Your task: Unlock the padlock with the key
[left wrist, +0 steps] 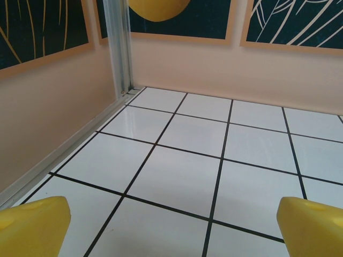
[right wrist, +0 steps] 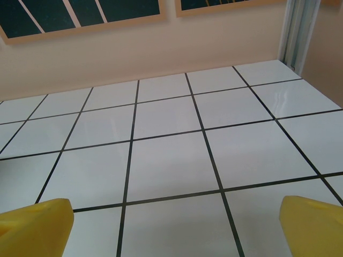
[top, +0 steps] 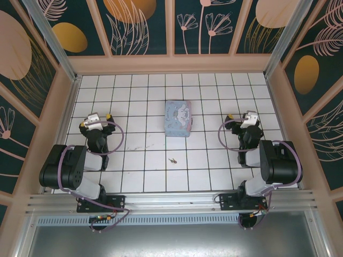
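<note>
The key (top: pixel 172 159), a tiny dark metal piece, lies flat on a white tile near the front centre of the table, between the two arms. I cannot make out the padlock; it is hidden or too small to tell. My left gripper (top: pixel 95 118) hovers at the left, well apart from the key, and stands open. In the left wrist view its yellow fingertips (left wrist: pixel 33 226) frame bare tiles, as the left gripper (left wrist: pixel 174 230) holds nothing. My right gripper (top: pixel 244 117) rests at the right, open too; the right gripper (right wrist: pixel 174 227) has bare floor between its yellow fingertips (right wrist: pixel 35 225).
A pastel blue-pink cartoon-printed box (top: pixel 177 118) stands at the table's centre, behind the key. Peach walls with dark floral panels (top: pixel 142 21) enclose the tiled floor. A metal post (left wrist: pixel 119 48) marks the far left corner.
</note>
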You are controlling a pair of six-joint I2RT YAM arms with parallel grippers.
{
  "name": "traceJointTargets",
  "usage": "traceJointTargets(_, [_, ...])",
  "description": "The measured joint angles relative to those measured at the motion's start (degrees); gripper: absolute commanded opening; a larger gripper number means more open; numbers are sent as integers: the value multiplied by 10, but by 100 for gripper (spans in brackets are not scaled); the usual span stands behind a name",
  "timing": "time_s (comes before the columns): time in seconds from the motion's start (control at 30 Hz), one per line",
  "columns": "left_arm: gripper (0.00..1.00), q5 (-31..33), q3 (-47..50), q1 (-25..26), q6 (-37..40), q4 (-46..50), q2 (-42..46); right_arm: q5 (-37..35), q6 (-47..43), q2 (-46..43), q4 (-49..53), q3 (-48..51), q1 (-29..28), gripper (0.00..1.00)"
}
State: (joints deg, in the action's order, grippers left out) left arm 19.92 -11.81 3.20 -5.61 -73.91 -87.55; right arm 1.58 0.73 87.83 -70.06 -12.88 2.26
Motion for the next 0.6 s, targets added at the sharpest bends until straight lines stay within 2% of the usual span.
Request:
traceJointTargets(0.13, [99, 0, 0, 0, 0, 1, 1, 0, 0, 0, 2, 0, 0, 99])
traceJointTargets(0.23, [99, 0, -4, 0, 0, 29, 22, -7, 6, -24, 87, -30, 0, 99])
traceJointTargets(0.37, [99, 6, -42, 0, -5, 137, 96, -29, 52, -61, 268, -160, 0, 99])
traceJointTargets(0.47, [99, 16, -85, 0, -13, 221, 148, -41, 108, -70, 365, -247, 5, 99])
traceJointTargets(0.6, [99, 17, -128, 0, -51, 335, 206, 0, 161, -73, 440, -282, 18, 99])
